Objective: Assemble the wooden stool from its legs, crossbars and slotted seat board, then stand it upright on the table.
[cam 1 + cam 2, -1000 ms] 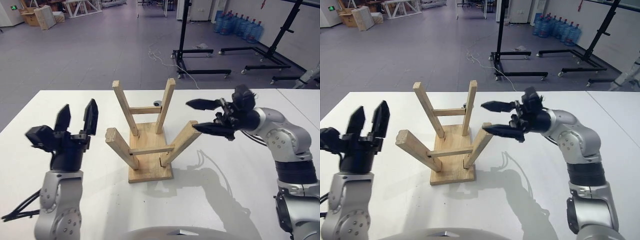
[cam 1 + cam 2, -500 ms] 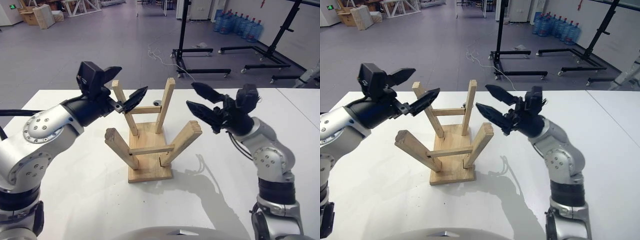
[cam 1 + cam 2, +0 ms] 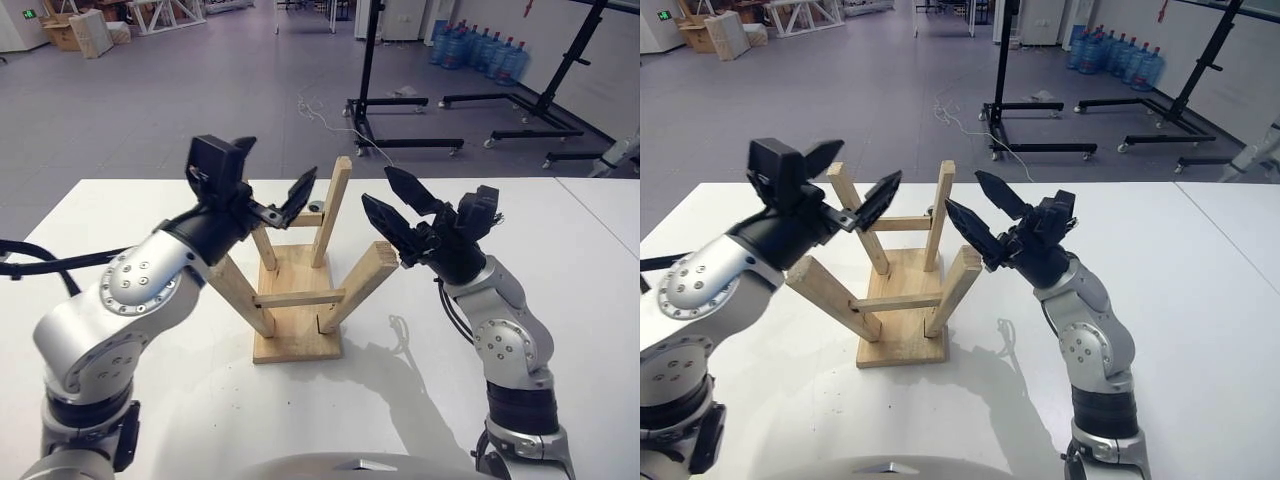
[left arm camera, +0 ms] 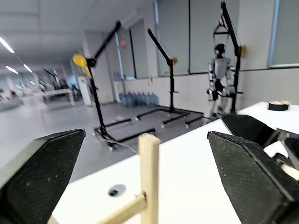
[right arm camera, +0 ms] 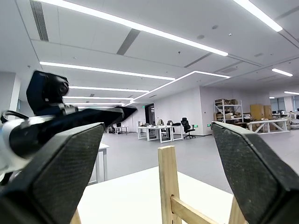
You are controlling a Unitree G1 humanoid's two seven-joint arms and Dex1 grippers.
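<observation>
The stool [image 3: 297, 300] sits upside down on the white counter [image 3: 560, 300], with its seat board [image 3: 297, 345] flat and its legs pointing up. The left pincer [image 3: 283, 158] is released, fingers spread, by the top of the stool's back-left leg, closer to the stool than half a second ago. The right pincer [image 3: 377, 185], also spread and empty, has edged nearer the stool's back-right leg [image 3: 333, 205].

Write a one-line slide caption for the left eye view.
Open left gripper and open right gripper hover by the upturned legs of the wooden stool, resting seat-down on the white table.
</observation>
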